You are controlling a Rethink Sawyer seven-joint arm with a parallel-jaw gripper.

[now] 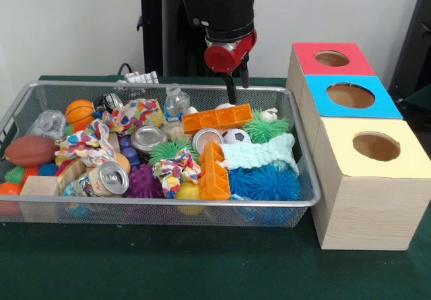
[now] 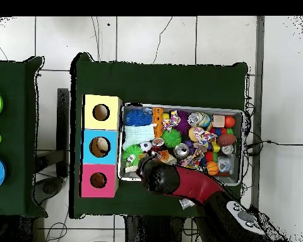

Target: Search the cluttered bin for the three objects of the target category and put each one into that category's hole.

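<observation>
1. You are hanging the tool (image 1: 236, 84) over the far edge of the bin (image 1: 161, 86), its two dark fingers spread apart and holding nothing.
2. The fingers are pointing down just behind the long orange block (image 1: 217, 118), so you are probably searching rather than grasping.
3. The clearest candidate is lying at the near wall: a rounded yellow toy (image 1: 189, 191) between the purple spiky ball (image 1: 143, 181) and the upright orange block (image 1: 215, 174).
4. Approaching it, keep the fingers wide and come straight down, since the block is touching it.
5. You are aiming at one of three boxes on the worktop (image 1: 202, 259); I cannot tell which hole suits, though yellow (image 1: 376, 146) seems likely.
6. No beak is showing, so the toy's identity is uncertain.
7. The other two animals are hidden beneath clutter.
8. From overhead, the arm is covering the tool.
</observation>
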